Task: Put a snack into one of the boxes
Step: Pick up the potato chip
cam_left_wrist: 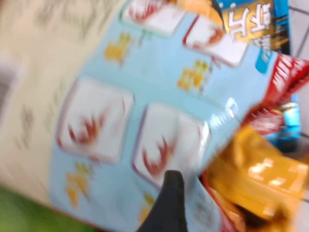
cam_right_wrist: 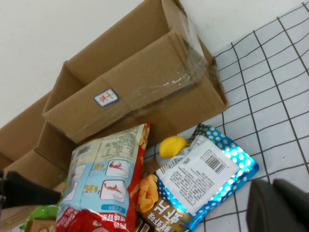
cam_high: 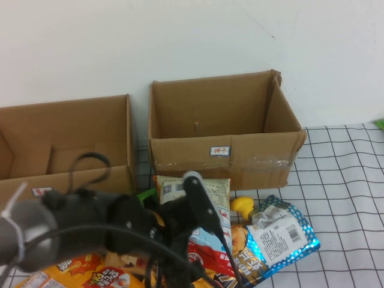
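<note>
The snack (cam_high: 210, 191), a cream and pale blue bag with a barcode and red shrimp squares, stands tilted in front of the taller box. It fills the left wrist view (cam_left_wrist: 145, 96) and shows in the right wrist view (cam_right_wrist: 108, 179), red end down. My left gripper (cam_high: 201, 207) is at the bag's face. One black finger (cam_left_wrist: 169, 205) presses on it, and the gripper is open. The low, wide brown box (cam_high: 66, 150) with a small red-marked label stands at the left, open. My right gripper (cam_right_wrist: 277, 205) hangs over the checked cloth, empty, jaws together.
A taller taped box (cam_high: 222, 129) stands beside the low one. A blue dotted bag (cam_high: 282, 234), a yellow object (cam_high: 242, 206) and orange snack bags (cam_high: 90, 273) lie in front. The checked cloth (cam_high: 348, 198) is at the right.
</note>
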Available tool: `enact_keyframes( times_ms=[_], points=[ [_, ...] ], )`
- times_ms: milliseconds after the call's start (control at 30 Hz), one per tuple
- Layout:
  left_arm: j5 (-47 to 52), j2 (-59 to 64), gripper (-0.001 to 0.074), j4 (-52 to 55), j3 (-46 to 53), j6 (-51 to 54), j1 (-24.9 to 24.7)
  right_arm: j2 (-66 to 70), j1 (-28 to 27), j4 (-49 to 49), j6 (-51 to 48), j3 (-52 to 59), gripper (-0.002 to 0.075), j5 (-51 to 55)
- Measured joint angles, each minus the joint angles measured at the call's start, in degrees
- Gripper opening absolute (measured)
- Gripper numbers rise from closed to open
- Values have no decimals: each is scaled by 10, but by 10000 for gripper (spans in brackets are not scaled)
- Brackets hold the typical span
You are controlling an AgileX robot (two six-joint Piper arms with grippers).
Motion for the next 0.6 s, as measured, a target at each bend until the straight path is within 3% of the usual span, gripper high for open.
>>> enact_keyframes(
  times_ms=[433, 500, 600],
  points=[
    [-99, 83, 625, 92, -2, -20, -14, 0, 0, 0, -7, 0, -1, 0],
    [-122, 98, 597, 92, -3, -20, -14, 0, 0, 0, -7, 0, -1, 0],
    [-156, 113, 498, 93, -3, -20, -14, 0, 0, 0, -8, 0, -1, 0]
  ],
)
